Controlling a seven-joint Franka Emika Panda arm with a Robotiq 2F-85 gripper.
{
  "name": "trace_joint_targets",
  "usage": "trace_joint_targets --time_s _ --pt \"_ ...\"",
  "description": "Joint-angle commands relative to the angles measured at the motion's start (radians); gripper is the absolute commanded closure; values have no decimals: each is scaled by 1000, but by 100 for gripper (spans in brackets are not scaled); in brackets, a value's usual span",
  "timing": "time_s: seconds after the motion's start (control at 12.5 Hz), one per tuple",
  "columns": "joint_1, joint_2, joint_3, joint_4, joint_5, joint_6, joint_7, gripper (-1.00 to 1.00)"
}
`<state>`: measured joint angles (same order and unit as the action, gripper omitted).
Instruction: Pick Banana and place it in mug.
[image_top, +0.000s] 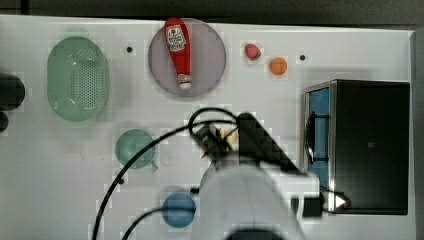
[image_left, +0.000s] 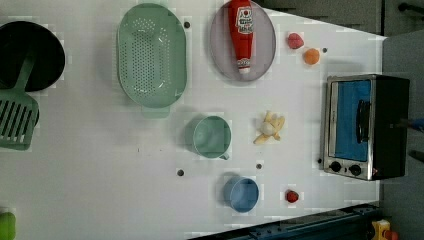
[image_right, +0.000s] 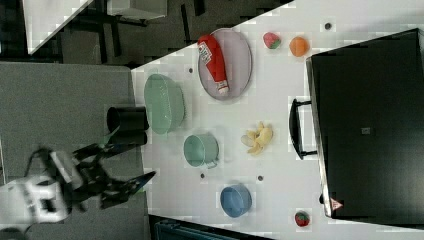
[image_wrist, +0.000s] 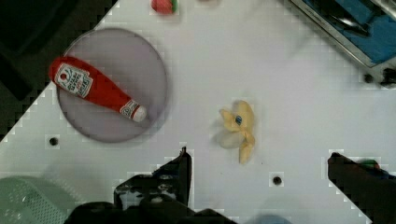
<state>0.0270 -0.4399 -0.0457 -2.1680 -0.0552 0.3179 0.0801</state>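
The pale yellow banana (image_wrist: 238, 128) lies peeled open on the white table, between the mug and the toaster oven. It also shows in the left view (image_left: 270, 127) and the right view (image_right: 258, 138). In the top view the arm (image_top: 250, 190) covers most of the banana (image_top: 227, 134). My gripper (image_wrist: 259, 156) hangs above the table just short of the banana, open wide with nothing between its fingers. The teal-green mug (image_top: 135, 148) stands upright and empty, to the banana's left in the top view, the left view (image_left: 212, 136) and the right view (image_right: 199, 150).
A red ketchup bottle (image_top: 178, 50) lies on a grey plate (image_top: 212, 55). A pale green strainer (image_top: 77, 77), a blue cup (image_top: 178, 210), a toaster oven (image_top: 360, 145), an orange (image_top: 278, 65) and a strawberry (image_top: 252, 51) stand around. A black pan (image_left: 27, 55) and green spatula (image_left: 15, 120) lie together.
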Motion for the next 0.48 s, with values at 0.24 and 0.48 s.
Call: trace_joint_targets --time_s 0.24,0.48 --pt "-25 231 6 -231 3 310 -14 -100" --pt "-25 344 -1 -319 3 527 -14 -100"
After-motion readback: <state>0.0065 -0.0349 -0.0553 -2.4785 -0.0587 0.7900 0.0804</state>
